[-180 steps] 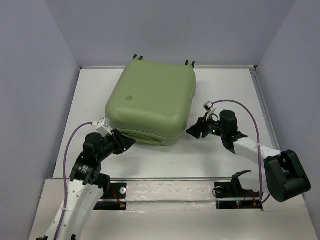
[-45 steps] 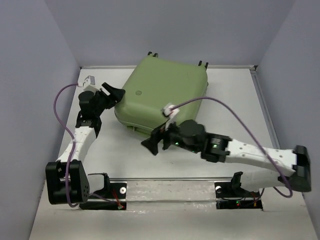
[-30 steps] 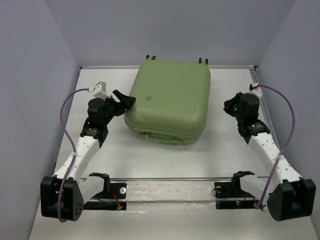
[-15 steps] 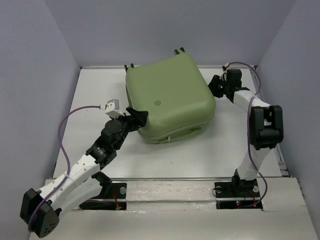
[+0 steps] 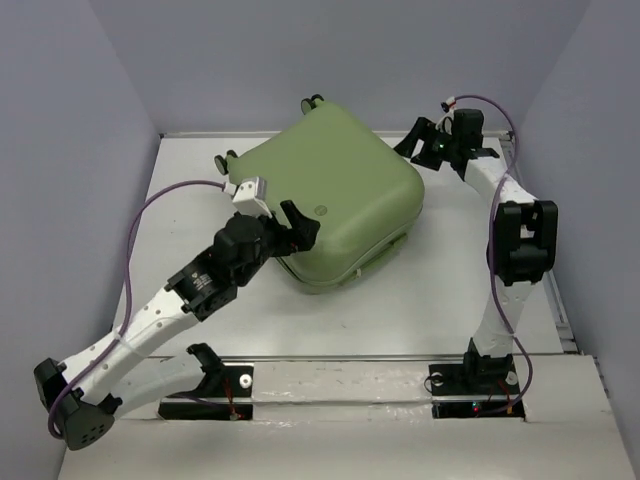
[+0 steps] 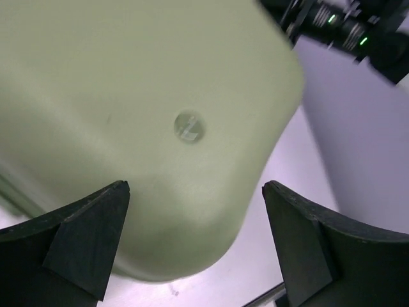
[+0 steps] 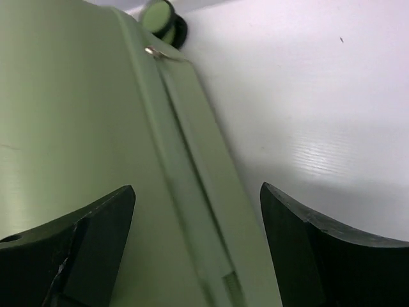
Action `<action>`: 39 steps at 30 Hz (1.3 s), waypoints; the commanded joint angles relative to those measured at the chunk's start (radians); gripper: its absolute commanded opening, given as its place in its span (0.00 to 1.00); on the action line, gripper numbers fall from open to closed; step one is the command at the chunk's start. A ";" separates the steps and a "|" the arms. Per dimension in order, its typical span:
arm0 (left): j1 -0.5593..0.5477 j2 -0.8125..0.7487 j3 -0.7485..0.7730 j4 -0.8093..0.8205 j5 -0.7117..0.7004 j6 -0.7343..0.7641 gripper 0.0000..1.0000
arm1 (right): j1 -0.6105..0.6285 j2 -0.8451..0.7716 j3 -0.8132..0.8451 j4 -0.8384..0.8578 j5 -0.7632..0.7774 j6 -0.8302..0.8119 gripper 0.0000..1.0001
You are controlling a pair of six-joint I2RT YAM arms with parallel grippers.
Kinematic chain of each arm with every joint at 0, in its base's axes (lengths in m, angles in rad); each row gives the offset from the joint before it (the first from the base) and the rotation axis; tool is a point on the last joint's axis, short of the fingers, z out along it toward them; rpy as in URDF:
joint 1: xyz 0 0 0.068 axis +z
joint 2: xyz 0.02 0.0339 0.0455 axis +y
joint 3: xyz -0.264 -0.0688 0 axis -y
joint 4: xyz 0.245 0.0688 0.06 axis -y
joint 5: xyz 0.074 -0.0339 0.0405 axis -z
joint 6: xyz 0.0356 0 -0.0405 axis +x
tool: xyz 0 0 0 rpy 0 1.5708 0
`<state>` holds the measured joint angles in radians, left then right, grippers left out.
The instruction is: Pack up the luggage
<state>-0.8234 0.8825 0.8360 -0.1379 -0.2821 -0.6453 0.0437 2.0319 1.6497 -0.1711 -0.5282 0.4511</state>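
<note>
The luggage (image 5: pixel 335 190) is a large light-green hard-shell case, lid closed, lying skewed on the white table (image 5: pixel 450 300). Two of its wheels (image 5: pixel 312 102) point toward the back wall. My left gripper (image 5: pixel 297 224) is open at the case's near-left side. In the left wrist view its fingers (image 6: pixel 86 233) straddle a rounded corner of the shell (image 6: pixel 160 96) without touching it. My right gripper (image 5: pixel 414 139) is open at the far-right corner. In the right wrist view the zipper seam (image 7: pixel 192 192) runs between its fingers (image 7: pixel 307 243), and one wheel (image 7: pixel 158 15) shows at the top.
Grey walls enclose the table on the left, back and right. A metal rail (image 5: pixel 350 358) crosses the near edge by the arm bases. The right arm (image 5: pixel 515 240) stands upright along the right side. Bare table (image 5: pixel 180 200) lies left of the case.
The luggage has turned counter-clockwise, its wheels swinging left. The right gripper has opened wider and moved to the far-right corner. The left gripper moved up onto the near-left side.
</note>
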 commanded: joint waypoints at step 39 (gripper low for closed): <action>0.866 1.024 0.513 0.478 0.721 -0.222 0.99 | 0.392 -1.122 -0.826 0.094 0.031 -0.029 0.98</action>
<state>0.0544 1.8809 1.3510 0.1997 0.3573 -0.7616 0.4103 0.9234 0.8349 -0.1200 -0.5011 0.4400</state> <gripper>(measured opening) 0.990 0.982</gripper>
